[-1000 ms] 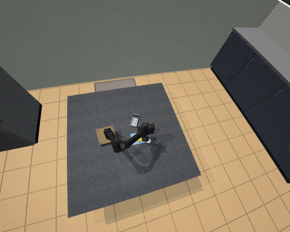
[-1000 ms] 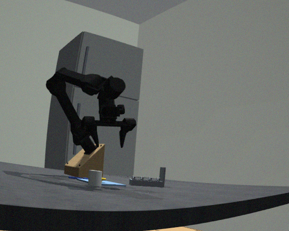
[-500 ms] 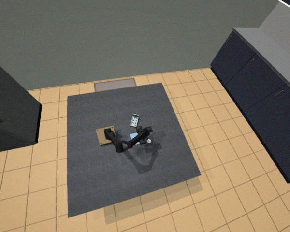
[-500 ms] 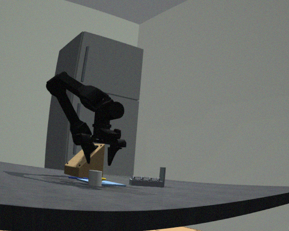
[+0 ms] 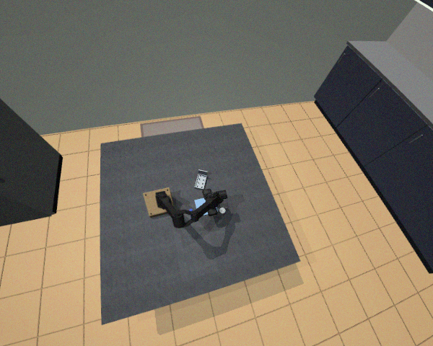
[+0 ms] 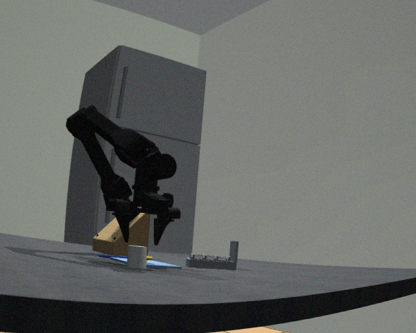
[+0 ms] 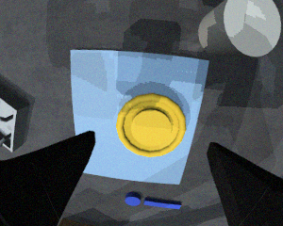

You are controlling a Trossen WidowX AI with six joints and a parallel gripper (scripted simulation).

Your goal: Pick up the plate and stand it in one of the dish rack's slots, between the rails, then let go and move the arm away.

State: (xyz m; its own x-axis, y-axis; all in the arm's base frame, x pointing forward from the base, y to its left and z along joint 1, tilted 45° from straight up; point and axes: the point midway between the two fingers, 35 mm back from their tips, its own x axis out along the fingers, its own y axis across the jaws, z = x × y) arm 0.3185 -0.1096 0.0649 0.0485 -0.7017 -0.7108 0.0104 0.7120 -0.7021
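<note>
The yellow plate lies flat on a light blue mat; the arm hides it in the top view. The grey dish rack stands beside the mat, with a tall upright at one end and short rails; only its near end shows at the wrist view's left edge. My gripper is open and empty, pointing down above the mat. In the wrist view its fingers are on either side of the plate's lower part, apart from it.
A white cup stands near the mat's corner. A small blue disc and a blue bar lie beside the mat's edge. The wooden arm base stands behind the mat in the exterior view.
</note>
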